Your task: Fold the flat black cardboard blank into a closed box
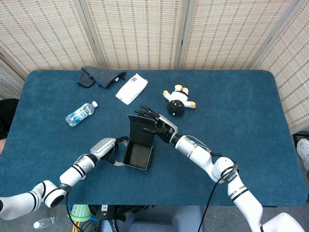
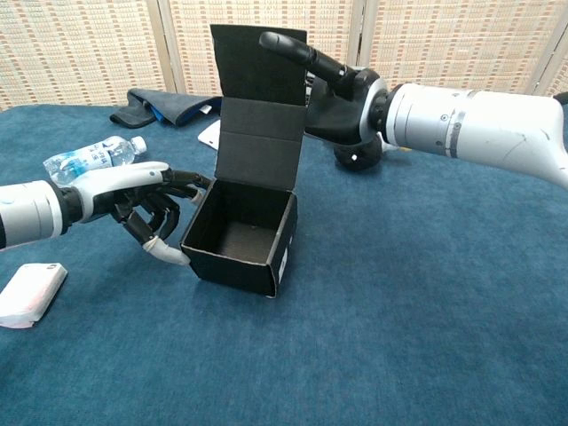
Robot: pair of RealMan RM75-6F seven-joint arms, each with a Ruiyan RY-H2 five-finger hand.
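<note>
The black cardboard box (image 2: 238, 241) stands on the blue table with its opening up; in the head view the box (image 1: 137, 153) sits near the table's front. Its lid flap (image 2: 259, 106) rises upright from the back wall. My left hand (image 2: 149, 202) lies against the box's left wall with spread fingers, one fingertip at the bottom edge; the head view shows the left hand (image 1: 110, 148) beside the box. My right hand (image 2: 335, 82) is behind the lid with one finger laid over its top corner. In the head view, the right hand (image 1: 158, 124) spreads its fingers along the lid's top.
A water bottle (image 1: 80, 113), a grey cloth (image 1: 99, 77), a white packet (image 1: 131, 88) and a black-and-white plush toy (image 1: 178, 102) lie behind the box. A small white object (image 2: 32, 294) sits near my left forearm. The table's right half is bare blue felt (image 1: 241, 111).
</note>
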